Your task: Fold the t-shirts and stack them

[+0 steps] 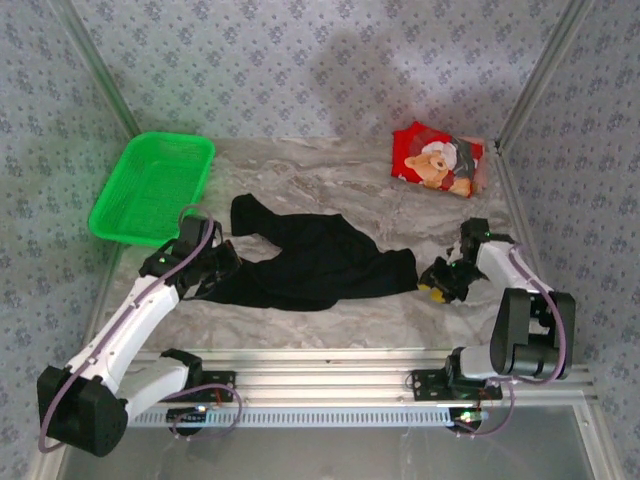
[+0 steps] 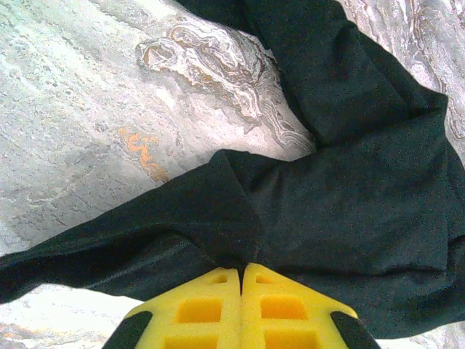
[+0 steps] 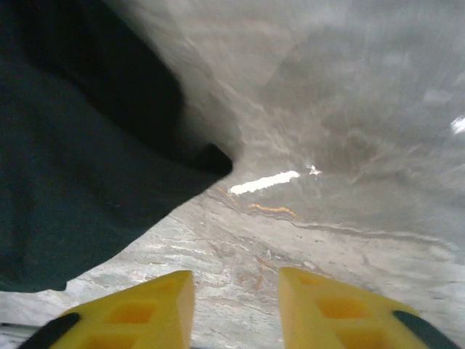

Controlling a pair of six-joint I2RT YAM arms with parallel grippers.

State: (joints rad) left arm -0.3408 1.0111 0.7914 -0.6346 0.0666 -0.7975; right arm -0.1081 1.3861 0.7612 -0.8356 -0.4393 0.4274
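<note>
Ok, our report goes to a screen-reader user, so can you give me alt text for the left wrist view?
The left claw, its yellow fingers pressed together, pinches a gathered fold of the black t-shirt, which lies crumpled across the grey marbled table.

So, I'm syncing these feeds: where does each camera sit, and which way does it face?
Top external: above and behind, looking down on the table, black shirt, red shirt and basket; left arm and right arm show.
Left wrist: on the left arm, looking down the left fingers, pinched on the black shirt.
Right wrist: on the right arm, looking past open right fingers at the table beside the shirt.
Shared: all three see the black shirt and table.
</note>
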